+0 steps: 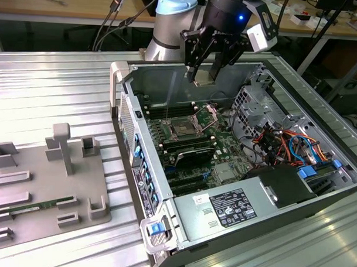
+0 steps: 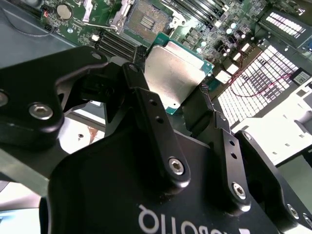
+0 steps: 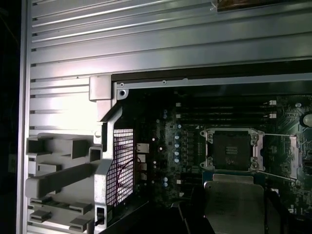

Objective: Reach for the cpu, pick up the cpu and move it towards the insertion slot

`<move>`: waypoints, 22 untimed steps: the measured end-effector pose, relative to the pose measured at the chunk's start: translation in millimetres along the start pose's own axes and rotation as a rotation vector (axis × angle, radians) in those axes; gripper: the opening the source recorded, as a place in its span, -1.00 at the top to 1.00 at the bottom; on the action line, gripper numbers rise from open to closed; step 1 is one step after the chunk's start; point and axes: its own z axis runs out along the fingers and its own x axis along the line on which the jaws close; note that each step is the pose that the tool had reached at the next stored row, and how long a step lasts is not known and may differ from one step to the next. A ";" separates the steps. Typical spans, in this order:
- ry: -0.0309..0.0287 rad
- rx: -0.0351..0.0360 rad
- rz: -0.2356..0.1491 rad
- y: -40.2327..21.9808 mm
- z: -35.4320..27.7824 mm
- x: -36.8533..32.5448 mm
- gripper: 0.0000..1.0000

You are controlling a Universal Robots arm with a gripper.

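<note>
The gripper [image 1: 203, 73] hangs above the open computer case [image 1: 255, 198], its fingers [image 2: 155, 117] pinching the cpu [image 2: 176, 75] by its edges. In the exterior view the cpu [image 1: 202, 80] hangs in the air above the insertion slot [image 1: 183, 129], well clear of the green motherboard [image 1: 227, 170]. The second wrist view shows the chip's silvery top and thin green rim between the black fingers, with the insertion slot [image 2: 146, 20] open beyond it. In the first wrist view the cpu [image 3: 233, 202] sits just beside the insertion slot [image 3: 233, 150], and the grey tray [image 3: 61, 183] lies on the ribbed worktop [image 3: 146, 44] beside the case.
</note>
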 end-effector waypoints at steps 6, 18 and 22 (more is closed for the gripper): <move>0.0000 0.0000 0.000 0.7 0.0 -1.1 -0.09; 0.0000 -0.0001 0.000 5.2 0.2 -2.3 -0.09; 0.0000 0.0000 0.000 10.6 0.3 -4.8 -0.09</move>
